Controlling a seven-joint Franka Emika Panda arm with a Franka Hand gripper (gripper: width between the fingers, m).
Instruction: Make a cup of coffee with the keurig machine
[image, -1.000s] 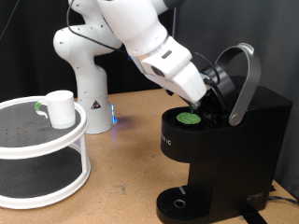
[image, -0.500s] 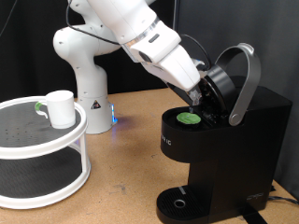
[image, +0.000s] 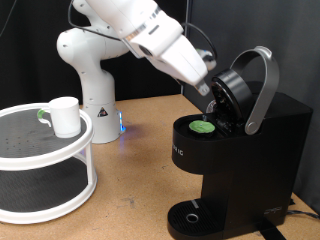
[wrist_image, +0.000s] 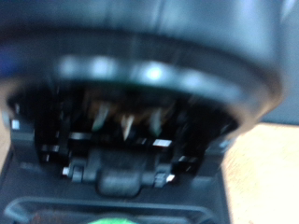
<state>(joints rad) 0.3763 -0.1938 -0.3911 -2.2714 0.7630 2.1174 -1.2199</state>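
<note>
The keurig machine (image: 240, 150) sits at the counter's (image: 140, 160) right with its lid up, and the claw (image: 212, 92) is just clear of the lid's underside. Can't tell if it's clenched. The cup (image: 64, 115) is well clear on the white stand (image: 60, 165). Wrist view is a blur.

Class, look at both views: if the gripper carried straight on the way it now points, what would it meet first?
Most likely the raised lid's underside on the keurig machine: it fills the wrist view. The gripper sits just beside it in the exterior view, though depth is blurred. The green-topped pod lies lower.
</note>
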